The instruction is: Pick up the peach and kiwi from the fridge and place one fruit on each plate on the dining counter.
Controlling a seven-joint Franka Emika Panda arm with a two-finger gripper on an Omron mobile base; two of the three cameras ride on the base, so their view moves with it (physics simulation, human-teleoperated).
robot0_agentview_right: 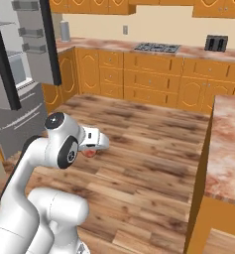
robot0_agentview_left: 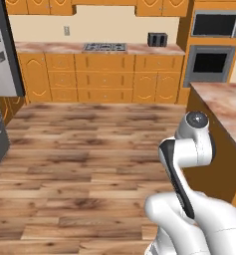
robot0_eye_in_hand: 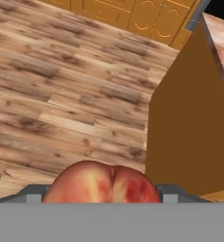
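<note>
The gripper [robot0_agentview_right: 91, 150] is closed on the peach [robot0_eye_in_hand: 101, 183], which sits between the two finger tips at the bottom of the hand view, its red and yellow skin rounded upward with a shallow crease down the middle. In the right base view the peach shows as a small reddish patch just below the white hand, held above the wooden floor [robot0_agentview_right: 139, 149] and well apart from any counter. The arm [robot0_agentview_left: 189, 149] is folded close to the base, with its upper joint raised beside the end of the dining counter [robot0_agentview_left: 224, 107], whose pinkish-red marbled top and orange wooden side stand to the right in the left base view. The same counter runs along the right edge of the right base view, and its brown side panel fills the right part of the hand view, near the peach but not touching it. The fridge [robot0_agentview_right: 20, 74] stands at the left of the right base view with its dark door [robot0_agentview_right: 0, 54] swung open, showing the pale grey interior and grey door bins; its contents cannot be made out. Along the back wall the wall counter [robot0_agentview_left: 99, 50] carries a stove [robot0_agentview_left: 104, 47] and a dark toaster [robot0_agentview_left: 158, 39], with orange cabinets below, and a built-in oven [robot0_agentview_left: 210, 62] stands at its right end
</note>
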